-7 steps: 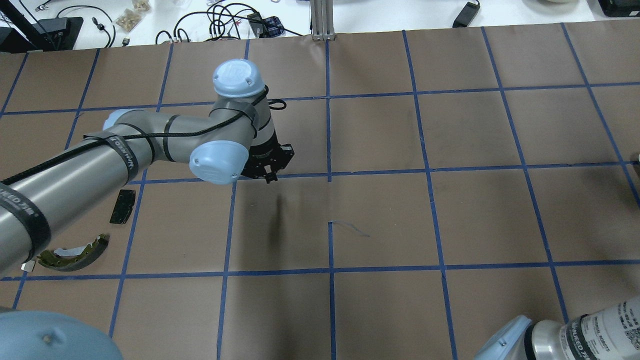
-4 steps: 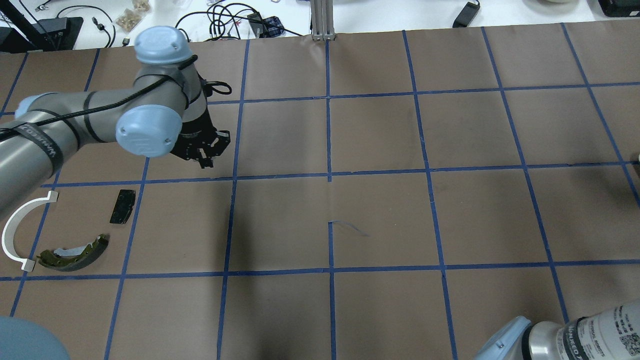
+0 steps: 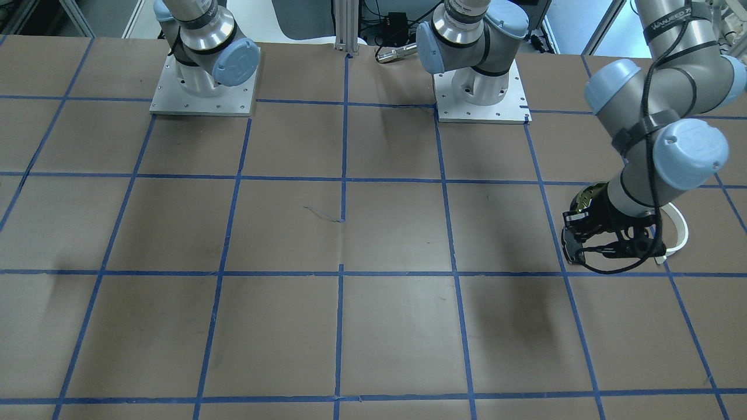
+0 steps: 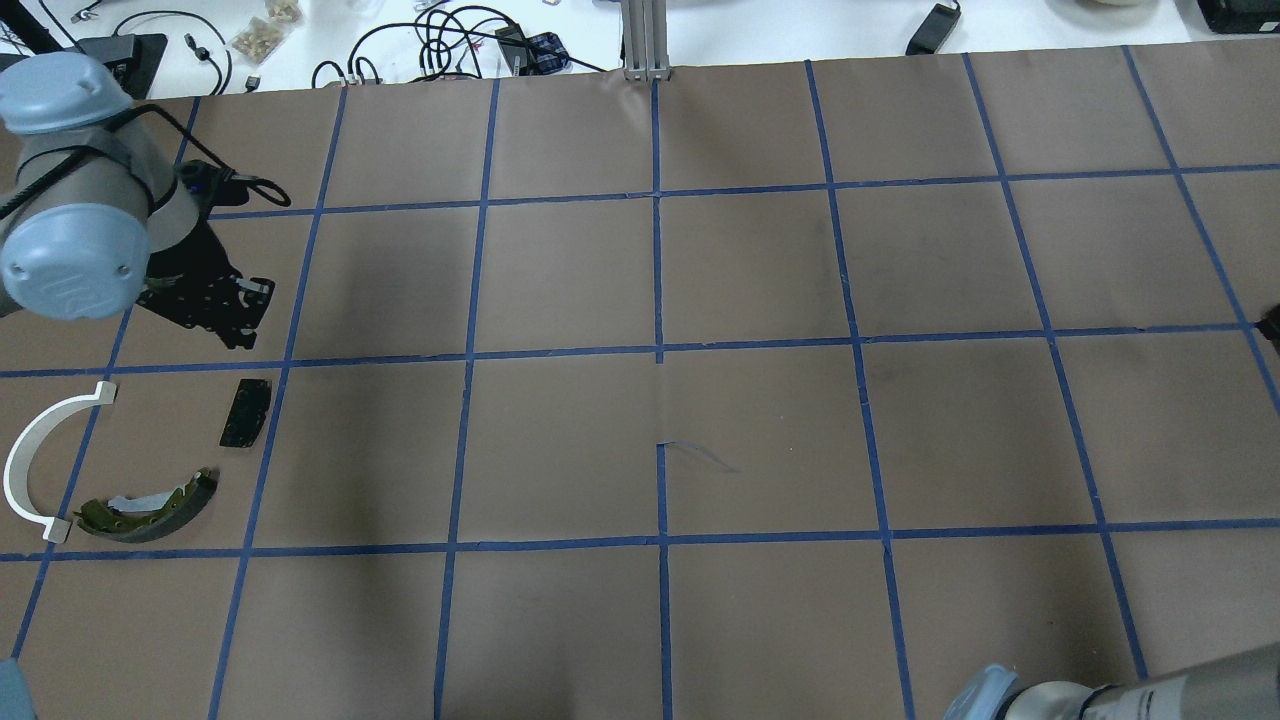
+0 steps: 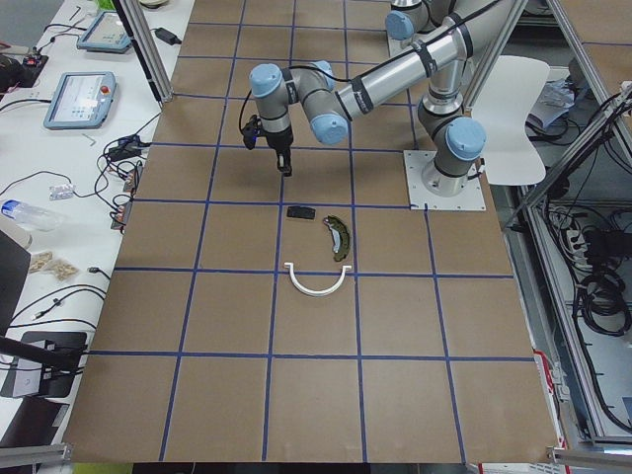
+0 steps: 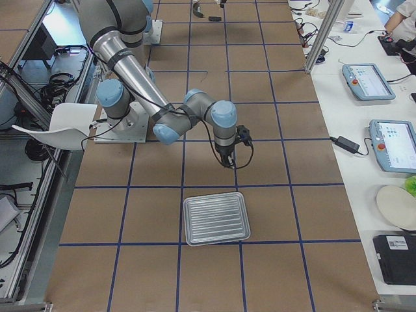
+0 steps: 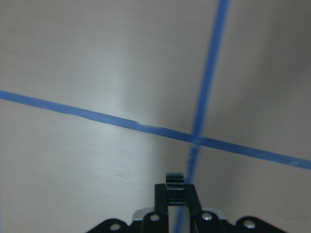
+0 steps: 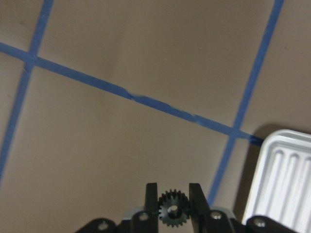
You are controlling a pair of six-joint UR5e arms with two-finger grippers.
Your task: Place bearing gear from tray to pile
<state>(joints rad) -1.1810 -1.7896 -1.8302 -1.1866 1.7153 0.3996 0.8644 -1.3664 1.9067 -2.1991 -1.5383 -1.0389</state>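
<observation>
Two gears: your left gripper clamps a gear edge-on, axis seemingly across the jaws; right gripper clamps a second gear face-on.

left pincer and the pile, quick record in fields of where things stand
left pincer: shut on left gear, above the table, not yet over the pile
right pincer: shut on right gear, beside the tray
pile: pad, arc, shoe, lying apart
gears in pile: none seen
</observation>
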